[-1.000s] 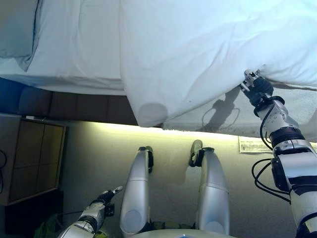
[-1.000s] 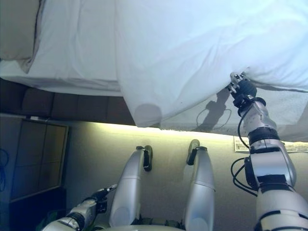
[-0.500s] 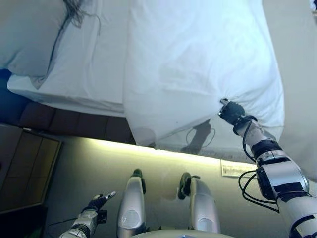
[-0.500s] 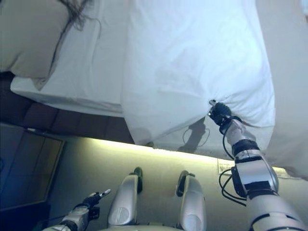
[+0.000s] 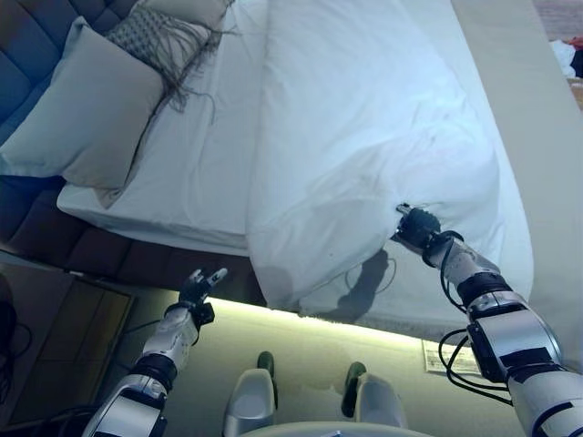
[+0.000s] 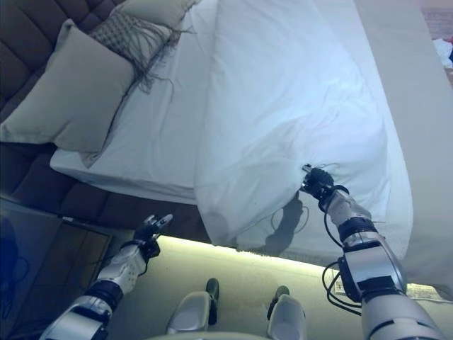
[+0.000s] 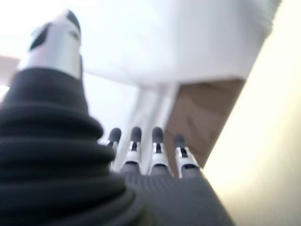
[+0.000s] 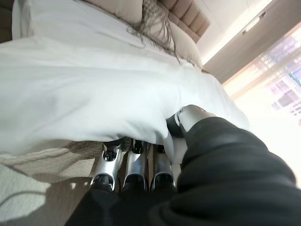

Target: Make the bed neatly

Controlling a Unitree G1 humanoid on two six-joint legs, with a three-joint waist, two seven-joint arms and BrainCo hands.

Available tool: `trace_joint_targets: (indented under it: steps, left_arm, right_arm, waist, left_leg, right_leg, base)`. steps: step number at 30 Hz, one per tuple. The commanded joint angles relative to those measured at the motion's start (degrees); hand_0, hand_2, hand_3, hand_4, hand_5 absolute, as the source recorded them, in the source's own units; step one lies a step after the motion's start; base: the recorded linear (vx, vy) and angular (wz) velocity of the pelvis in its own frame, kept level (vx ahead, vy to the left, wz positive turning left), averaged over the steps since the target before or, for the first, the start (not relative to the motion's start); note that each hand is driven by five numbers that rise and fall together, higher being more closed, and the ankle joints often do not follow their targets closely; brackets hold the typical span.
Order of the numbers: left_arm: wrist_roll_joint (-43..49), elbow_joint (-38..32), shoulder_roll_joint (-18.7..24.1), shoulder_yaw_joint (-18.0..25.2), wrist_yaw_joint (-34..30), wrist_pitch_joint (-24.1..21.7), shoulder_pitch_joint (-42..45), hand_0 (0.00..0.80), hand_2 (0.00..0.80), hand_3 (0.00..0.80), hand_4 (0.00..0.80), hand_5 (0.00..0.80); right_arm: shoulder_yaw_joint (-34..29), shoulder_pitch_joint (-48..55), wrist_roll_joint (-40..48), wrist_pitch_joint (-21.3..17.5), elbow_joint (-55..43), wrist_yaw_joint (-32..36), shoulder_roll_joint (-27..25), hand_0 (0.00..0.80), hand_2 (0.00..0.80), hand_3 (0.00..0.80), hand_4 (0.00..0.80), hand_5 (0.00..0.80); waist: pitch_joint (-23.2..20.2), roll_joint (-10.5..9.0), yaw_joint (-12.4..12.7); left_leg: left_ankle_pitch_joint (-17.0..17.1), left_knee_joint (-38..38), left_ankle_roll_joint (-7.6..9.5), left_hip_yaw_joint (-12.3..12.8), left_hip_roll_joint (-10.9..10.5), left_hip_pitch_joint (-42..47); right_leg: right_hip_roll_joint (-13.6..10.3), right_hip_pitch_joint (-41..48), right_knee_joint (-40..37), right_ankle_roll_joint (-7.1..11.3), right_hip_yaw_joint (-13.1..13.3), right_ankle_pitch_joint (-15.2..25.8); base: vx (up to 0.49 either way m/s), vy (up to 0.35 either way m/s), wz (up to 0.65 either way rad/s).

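I look down along a bed from its side. A white duvet covers the middle and far part of the mattress, its near edge hanging over the bedside. My right hand is clenched on that near edge: in the right wrist view the fingers curl under a fold of the duvet with the thumb above it. My left hand hovers low by the bed base, fingers straight and released, holding nothing and well apart from the bedding. A grey pillow leans at the head end, with a patterned fringed cushion just beyond it. White sheet lies bare between the pillow and the duvet.

I judge the duvet not yet spread toward the pillows. The risks I see: a one-handed pull may drag the cloth askew and bunch it, since only one point is held; the fold may slip from the fingers if I tug hard; and the overhanging part could slide toward the floor.

No containers are in view.
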Motion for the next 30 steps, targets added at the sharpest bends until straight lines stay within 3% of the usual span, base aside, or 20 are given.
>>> trace_joint_targets:
  steps: [1, 8, 11, 17, 21, 28, 30]
  left_arm:
    - [-11.42, -3.06, -0.78, -0.65, -2.76, -0.44, -4.33, 0.0, 0.0, 0.0, 0.0, 0.0]
    - [-25.33, -2.0, -5.13, -2.64, -3.9, 1.21, -10.85, 0.0, 0.0, 0.0, 0.0, 0.0]
    - [-34.8, 0.82, -6.57, -1.66, -1.19, 3.73, -12.87, 0.0, 0.0, 0.0, 0.0, 0.0]
    - [-54.89, 10.14, -11.8, 4.96, 9.34, 6.65, -12.91, 0.0, 0.0, 0.0, 0.0, 0.0]
    - [-63.21, 11.34, -14.97, 8.6, 12.57, 7.5, -11.74, 0.0, 0.0, 0.0, 0.0, 0.0]
    - [-65.44, 9.44, -19.09, 7.14, 15.08, 5.1, -10.11, 0.0, 0.0, 0.0, 0.0, 0.0]
    - [-65.44, 8.99, -19.7, 6.32, 15.81, 4.59, -9.99, 0.0, 0.0, 0.0, 0.0, 0.0]
  right_arm:
    - [1.32, -3.63, 4.57, -2.74, -5.66, 0.87, 3.16, 0.8, 0.8, 0.8, 0.8, 0.8]
    - [4.09, -6.65, 7.4, -4.99, -8.31, -0.78, 5.71, 0.8, 0.8, 0.8, 0.8, 0.8]
    - [4.86, -8.16, 8.54, -5.78, -8.82, -0.88, 6.48, 0.8, 0.8, 0.8, 0.8, 0.8]
    - [5.95, -10.52, 11.85, -7.75, -10.01, -1.62, 8.92, 0.8, 0.8, 0.8, 0.8, 0.8]
    - [6.65, -11.08, 14.81, -9.53, -13.06, -2.13, 9.94, 0.8, 0.8, 0.8, 0.8, 0.8]
    - [7.16, -11.64, 18.71, -13.51, -18.98, -1.94, 11.06, 0.8, 0.8, 0.8, 0.8, 0.8]
    - [7.43, -11.87, 18.9, -14.13, -20.88, -2.61, 11.25, 0.8, 0.8, 0.8, 0.8, 0.8]
  waist:
    - [-0.89, -2.83, 0.47]
    - [1.53, -4.61, -0.4]
    - [2.89, -5.92, -0.75]
    - [5.03, -9.07, -0.97]
    - [6.13, -10.93, -0.83]
    - [7.93, -12.76, -0.32]
    - [8.19, -12.87, -0.26]
  left_leg:
    - [2.89, 2.47, 2.1, -1.43, 0.18, -3.69]
    - [2.34, 4.42, 2.3, -1.89, 0.25, -5.63]
    - [1.77, 6.38, 2.26, -1.72, 0.57, -7.63]
    - [0.94, 8.89, 2.25, -2.0, 1.51, -10.6]
    - [1.05, 8.94, 2.06, -1.99, 2.24, -11.55]
    - [1.12, 9.91, 1.81, -2.26, 2.94, -13.63]
    - [-0.35, 10.2, 1.44, -2.7, 3.16, -13.35]
  right_leg:
    - [-0.33, 2.91, -10.7, -0.41, 0.2, 7.83]
    - [0.42, 1.07, -9.17, -0.67, 0.73, 7.68]
    - [0.72, -0.75, -7.66, -0.91, 0.82, 7.41]
    - [1.8, -2.85, -6.24, -1.15, 0.81, 7.01]
    - [2.67, -3.11, -6.73, -1.22, 0.55, 7.1]
    - [3.29, -4.07, -6.43, -1.22, -0.42, 7.4]
    - [3.69, -3.69, -6.1, -0.75, -0.13, 6.23]
  base:
    - [0.018, -0.057, 0.1]
    - [-0.029, -0.073, -0.01]
    - [-0.075, -0.096, -0.06]
    - [-0.041, -0.125, -0.04]
    - [-0.022, -0.126, 0.0]
    - [-0.017, -0.097, 0.01]
    - [0.061, -0.073, 0.0]
